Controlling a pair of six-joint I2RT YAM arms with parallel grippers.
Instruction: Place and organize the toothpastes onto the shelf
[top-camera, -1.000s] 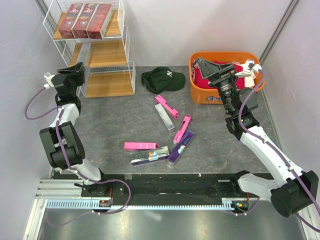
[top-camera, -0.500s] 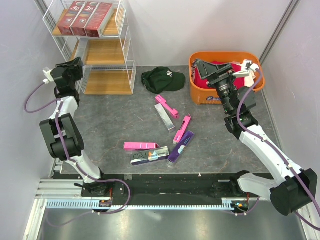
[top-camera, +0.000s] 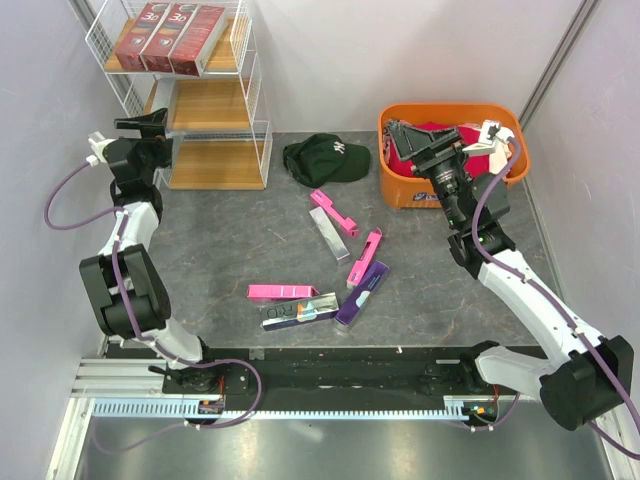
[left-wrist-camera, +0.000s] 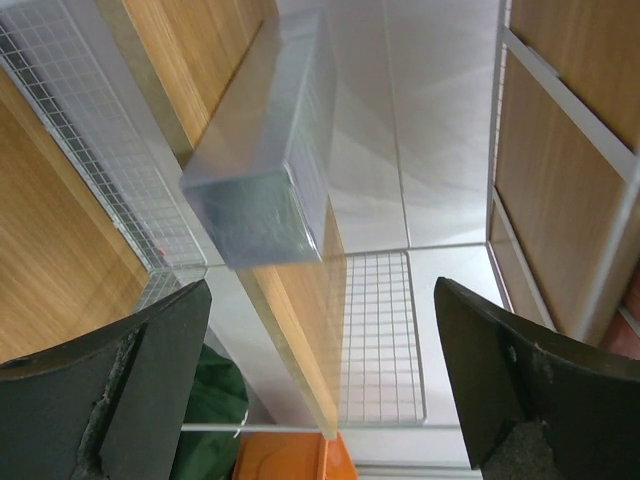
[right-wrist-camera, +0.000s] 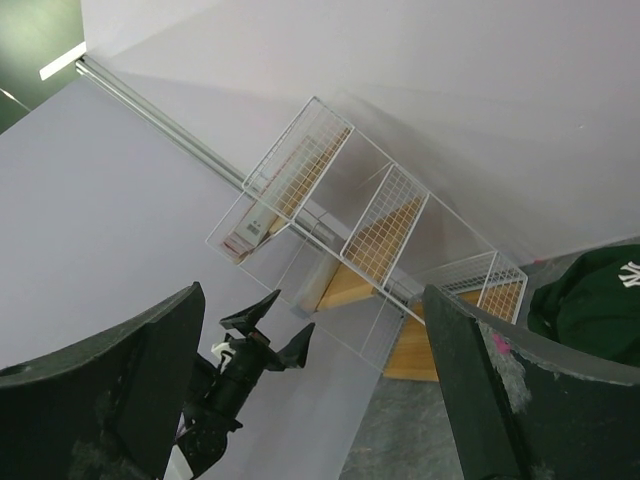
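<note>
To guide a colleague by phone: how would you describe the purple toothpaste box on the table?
Find the orange tub at the table's far right, then come toward the near edge, to the scattered boxes. The purple toothpaste box lies rightmost in the nearest group, the only purple one.

You have a dark green cap (top-camera: 325, 160) lying on the grey table (top-camera: 220, 240), near the orange tub (top-camera: 446, 108) that stands to its right at the far edge. Inside that tub you can see red cloth (top-camera: 404, 160).
</note>
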